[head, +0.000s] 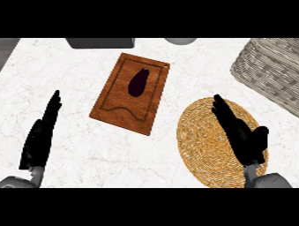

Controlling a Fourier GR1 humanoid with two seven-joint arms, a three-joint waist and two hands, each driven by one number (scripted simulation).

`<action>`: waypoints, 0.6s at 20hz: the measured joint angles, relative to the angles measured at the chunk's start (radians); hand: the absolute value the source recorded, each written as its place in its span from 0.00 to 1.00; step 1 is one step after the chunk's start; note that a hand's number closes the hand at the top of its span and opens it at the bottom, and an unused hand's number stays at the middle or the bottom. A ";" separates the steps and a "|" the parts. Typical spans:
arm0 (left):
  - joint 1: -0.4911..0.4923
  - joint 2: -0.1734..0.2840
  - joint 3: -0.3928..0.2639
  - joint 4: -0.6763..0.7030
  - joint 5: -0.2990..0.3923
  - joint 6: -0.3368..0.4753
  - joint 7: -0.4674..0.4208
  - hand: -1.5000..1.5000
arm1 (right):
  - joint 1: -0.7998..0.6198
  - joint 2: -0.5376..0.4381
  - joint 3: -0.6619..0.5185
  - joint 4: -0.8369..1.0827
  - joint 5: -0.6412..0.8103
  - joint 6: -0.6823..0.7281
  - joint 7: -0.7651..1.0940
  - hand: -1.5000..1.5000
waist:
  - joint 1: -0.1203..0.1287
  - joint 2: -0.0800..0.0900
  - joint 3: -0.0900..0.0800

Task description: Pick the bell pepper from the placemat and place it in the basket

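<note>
Woven straw makes up the round placemat (pixel 207 145) at about four o'clock on the white marble table (pixel 67 88), and its visible surface carries no bell pepper; the right robot hand (pixel 239 132) lies over it with fingers straight and open, holding nothing, and what sits under the palm cannot be told. The grey wicker basket (pixel 282 75), the goal, stands at two o'clock, near the placemat but apart from it. A brown wooden cutting board (pixel 131 92) lies near the centre, tilted, with a dark purple vegetable shaped like an eggplant (pixel 139 82) on its upper half. The left robot hand (pixel 42 132) rests at eight o'clock, fingers straight and empty, well apart from the board. As I judge it, the task stands at its very start: nothing is grasped and the basket shows nothing inside from this angle. No bell pepper is visible, so the next move calls first for finding the object. If the dark vegetable is the intended item, the right robot hand would need to travel toward eleven o'clock, close round it, then carry it to the basket.
</note>
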 measured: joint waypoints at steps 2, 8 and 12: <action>0.004 -0.016 0.002 0.017 0.016 -0.017 0.017 0.50 | -0.018 -0.003 -0.008 -0.011 -0.025 0.047 -0.016 1.00 | 0.004 0.001 -0.003; 0.077 -0.067 -0.006 0.100 0.133 -0.094 0.096 0.50 | -0.190 -0.051 -0.007 -0.066 -0.128 0.308 -0.119 1.00 | 0.039 0.010 -0.007; 0.106 -0.058 0.031 0.118 0.202 -0.165 0.091 0.50 | -0.171 -0.059 0.084 -0.093 -0.044 0.406 -0.235 0.00 | 0.026 0.002 -0.005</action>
